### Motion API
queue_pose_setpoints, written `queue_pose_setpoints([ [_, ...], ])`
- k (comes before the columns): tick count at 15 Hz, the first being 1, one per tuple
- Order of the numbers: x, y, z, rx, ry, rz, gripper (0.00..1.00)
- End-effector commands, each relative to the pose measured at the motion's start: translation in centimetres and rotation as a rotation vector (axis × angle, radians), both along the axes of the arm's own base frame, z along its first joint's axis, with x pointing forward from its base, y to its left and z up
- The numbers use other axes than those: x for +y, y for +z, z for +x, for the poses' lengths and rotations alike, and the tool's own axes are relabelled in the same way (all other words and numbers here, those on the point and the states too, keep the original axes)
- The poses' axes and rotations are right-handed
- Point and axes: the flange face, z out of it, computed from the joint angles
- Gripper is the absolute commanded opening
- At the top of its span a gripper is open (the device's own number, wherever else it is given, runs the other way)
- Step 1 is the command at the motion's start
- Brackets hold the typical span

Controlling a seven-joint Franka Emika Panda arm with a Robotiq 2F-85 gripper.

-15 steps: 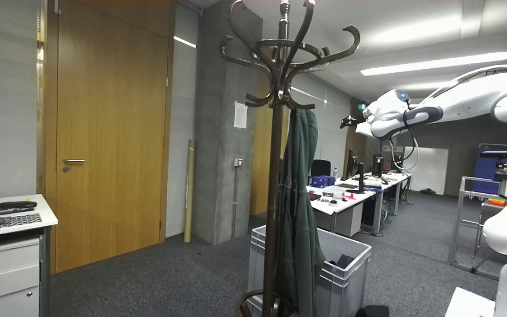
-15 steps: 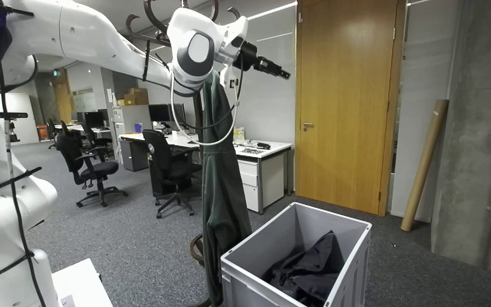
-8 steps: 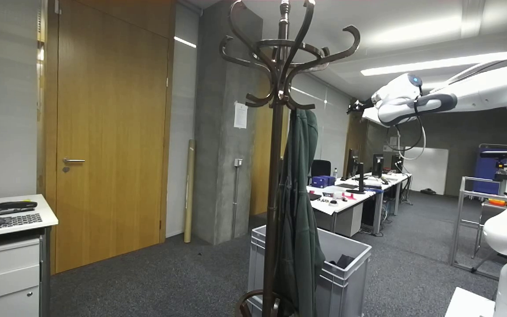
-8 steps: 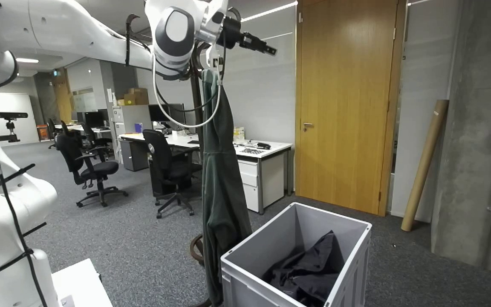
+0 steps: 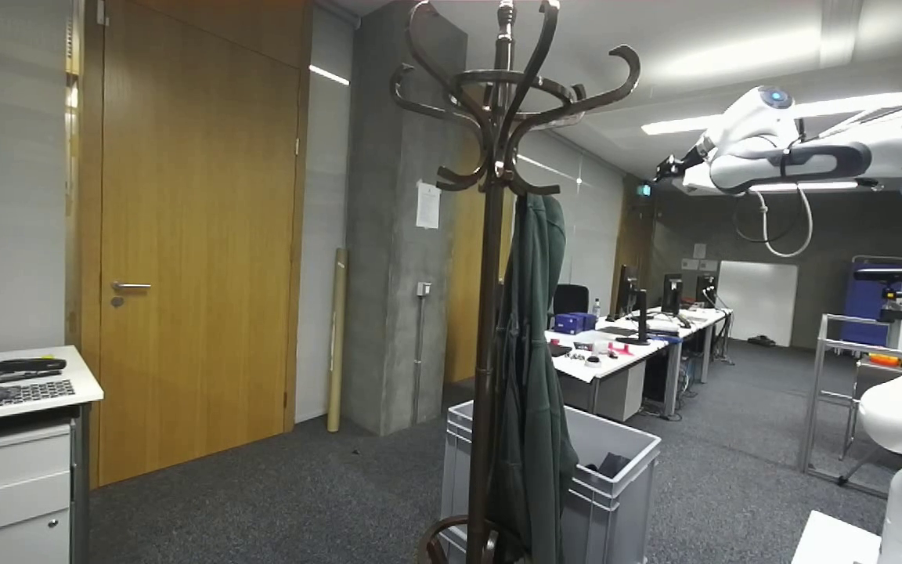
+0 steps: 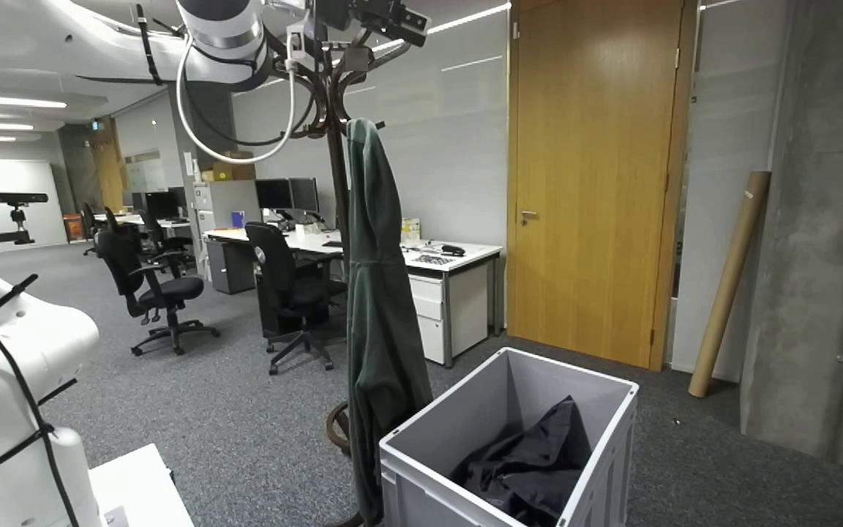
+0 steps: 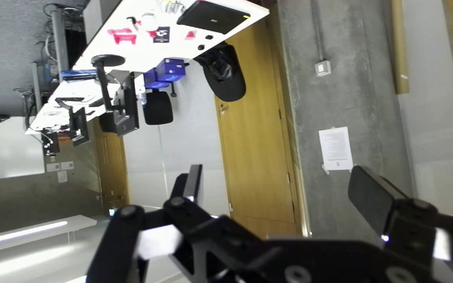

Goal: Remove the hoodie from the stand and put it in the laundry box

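A limp black hoodie (image 6: 531, 468) lies crumpled at the bottom of the light-grey laundry box (image 6: 560, 384); only a dark bit of it (image 5: 614, 464) shows in an exterior view. The dark-brown stand (image 5: 488, 329) rises beside the box (image 5: 623, 517), its curled hooks spread at the top. Up at about hook height, my gripper (image 5: 662, 168) is well apart from the stand; in an exterior view the gripper (image 6: 410, 29) overlaps the hooks. In the wrist view the gripper (image 7: 279, 184) is wide open, with nothing between its pads (image 7: 370, 200).
A dark grey-green long coat (image 6: 385, 329) hangs from the stand, touching or close to the box. A white desk (image 7: 183, 47) with monitors and blue boxes (image 7: 170, 70) is farther off. A concrete column (image 5: 404, 274) and wooden door (image 5: 200, 251) stand behind.
The arm has drawn back and up: the gripper has gone right and up in one exterior picture, left and up in its counterpart. Hoodie, box, coat and stand look unmoved.
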Motion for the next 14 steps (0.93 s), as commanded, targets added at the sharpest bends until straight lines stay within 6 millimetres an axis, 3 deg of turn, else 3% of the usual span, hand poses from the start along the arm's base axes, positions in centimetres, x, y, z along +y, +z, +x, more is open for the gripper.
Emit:
queue_pose_setpoints([
  [1, 0.4, 0.3, -2.3, 0.140, -0.049, -0.042, 1.00],
  [5, 0.7, -0.3, -3.5, 0.312, -0.056, 0.022, 1.00],
  [14, 0.7, -2.1, -6.3, 0.666, 0.111, 0.327, 1.00],
])
